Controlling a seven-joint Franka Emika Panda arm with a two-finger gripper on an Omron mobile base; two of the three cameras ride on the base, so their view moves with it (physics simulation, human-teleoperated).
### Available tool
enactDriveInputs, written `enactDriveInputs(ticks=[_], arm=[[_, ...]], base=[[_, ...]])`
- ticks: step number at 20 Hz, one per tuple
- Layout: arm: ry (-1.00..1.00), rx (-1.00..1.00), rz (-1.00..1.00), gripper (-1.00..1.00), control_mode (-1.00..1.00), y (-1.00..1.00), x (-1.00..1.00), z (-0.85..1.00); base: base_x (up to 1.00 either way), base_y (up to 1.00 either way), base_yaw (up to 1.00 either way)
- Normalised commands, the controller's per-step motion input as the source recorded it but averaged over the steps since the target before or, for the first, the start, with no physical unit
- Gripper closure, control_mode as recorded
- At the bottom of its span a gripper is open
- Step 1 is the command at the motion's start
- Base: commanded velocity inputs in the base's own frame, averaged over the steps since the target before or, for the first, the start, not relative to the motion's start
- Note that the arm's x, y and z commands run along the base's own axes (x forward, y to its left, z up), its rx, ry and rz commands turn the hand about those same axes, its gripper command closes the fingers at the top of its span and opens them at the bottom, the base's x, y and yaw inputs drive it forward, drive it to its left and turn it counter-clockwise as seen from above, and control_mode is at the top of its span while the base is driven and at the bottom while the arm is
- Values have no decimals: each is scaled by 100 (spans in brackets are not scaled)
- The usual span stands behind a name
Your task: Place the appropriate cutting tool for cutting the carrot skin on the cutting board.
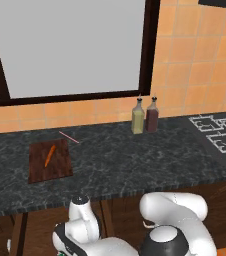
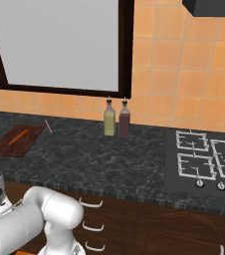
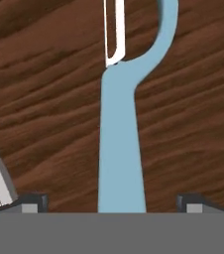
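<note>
Light-blue peeler (image 3: 120, 149) between the spread hand (image 3: 112, 202) fingertips, untouched, over brown wood

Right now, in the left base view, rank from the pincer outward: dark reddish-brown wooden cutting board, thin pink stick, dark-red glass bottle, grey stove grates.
1. Wooden cutting board, near left.
2. Thin pink stick, just behind the board.
3. Dark-red glass bottle, back centre.
4. Grey stove grates, far right.

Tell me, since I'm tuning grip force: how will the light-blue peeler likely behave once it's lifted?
The peeler looks rigid, so it probably won't flop. Its slim, smooth handle lies between the fingertips, so it may slip or pivot if pinched lightly. It seems light; the thin whitish blade looks the most delicate part.
</note>
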Motion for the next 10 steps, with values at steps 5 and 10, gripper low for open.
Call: enactDriveInputs(ticks=[5, 10], arm=[[0, 0, -5, 100, -100, -1, 29, -2], [0, 0, -6, 100, -100, 0, 1, -22]], base=[[0, 0, 0], [0, 0, 0]])
